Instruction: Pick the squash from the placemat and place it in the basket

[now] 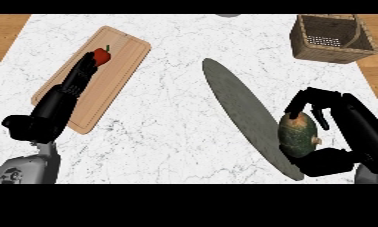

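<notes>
Gripping squash (297, 136) with right hand (353, 127), fingers curled round it, placemat (236, 100) just left, basket (325, 54) well ahead. Left hand (72, 85) straight-fingered, tips by red pepper (102, 57).

One squash (297, 135), one placemat (236, 101), one basket (325, 53), one board (118, 68), one pepper (102, 57).

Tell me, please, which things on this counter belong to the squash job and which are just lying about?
Belong to the job: squash, with the right hand curled round it; grey placemat under it; basket at the far right corner.

Just lying about: cutting board; red pepper on it; left hand, open, stretched along the board.
</notes>
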Robot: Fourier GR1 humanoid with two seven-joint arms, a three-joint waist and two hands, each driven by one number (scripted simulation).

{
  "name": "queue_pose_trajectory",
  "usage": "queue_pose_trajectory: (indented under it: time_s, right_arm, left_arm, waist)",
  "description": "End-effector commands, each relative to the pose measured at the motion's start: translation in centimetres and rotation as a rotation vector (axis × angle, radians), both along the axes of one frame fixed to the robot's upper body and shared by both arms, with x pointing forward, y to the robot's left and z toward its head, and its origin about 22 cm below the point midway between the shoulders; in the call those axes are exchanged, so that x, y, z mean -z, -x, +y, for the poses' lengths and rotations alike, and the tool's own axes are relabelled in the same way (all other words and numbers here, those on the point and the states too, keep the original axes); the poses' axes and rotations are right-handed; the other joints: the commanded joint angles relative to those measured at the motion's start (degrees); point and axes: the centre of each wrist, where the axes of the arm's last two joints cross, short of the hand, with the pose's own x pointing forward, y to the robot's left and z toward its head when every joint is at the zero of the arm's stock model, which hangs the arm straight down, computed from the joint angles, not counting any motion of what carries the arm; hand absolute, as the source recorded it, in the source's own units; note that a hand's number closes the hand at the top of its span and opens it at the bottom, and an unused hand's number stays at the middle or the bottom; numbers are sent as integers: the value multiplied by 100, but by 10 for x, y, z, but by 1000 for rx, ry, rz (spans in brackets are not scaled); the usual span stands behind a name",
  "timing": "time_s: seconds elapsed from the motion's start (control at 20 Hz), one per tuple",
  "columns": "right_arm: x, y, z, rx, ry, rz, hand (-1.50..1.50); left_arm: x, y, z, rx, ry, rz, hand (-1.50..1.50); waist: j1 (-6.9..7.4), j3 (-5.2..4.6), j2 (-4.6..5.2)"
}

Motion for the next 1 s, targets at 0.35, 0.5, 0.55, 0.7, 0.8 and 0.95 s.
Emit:
queue_pose_trajectory:
  time_s: [0.35,0.5,0.55,0.7,0.8,0.95]
  right_arm:
    - [-108,53,-15,155,-209,-112,150]
    - [-141,46,-21,236,-190,-157,150]
    - [-151,43,-10,270,-151,-144,150]
    - [-171,7,-35,317,-143,-159,150]
    - [-187,5,-26,344,-151,-173,150]
    - [-202,-21,-27,374,-173,-169,150]
  left_arm:
    - [3,6,-10,24,3,6,0]
    - [11,-2,-14,22,-5,-8,0]
    - [8,2,-24,41,-5,-14,0]
    - [-9,-17,-18,23,-3,-9,0]
    - [-3,-7,-11,49,-6,-8,0]
    - [7,-14,-9,33,1,0,0]
  waist:
    - [84,-8,16]
    - [105,-6,40]
    - [138,-8,36]
    - [175,0,67]
    - [192,-2,60]
    - [206,-2,75]
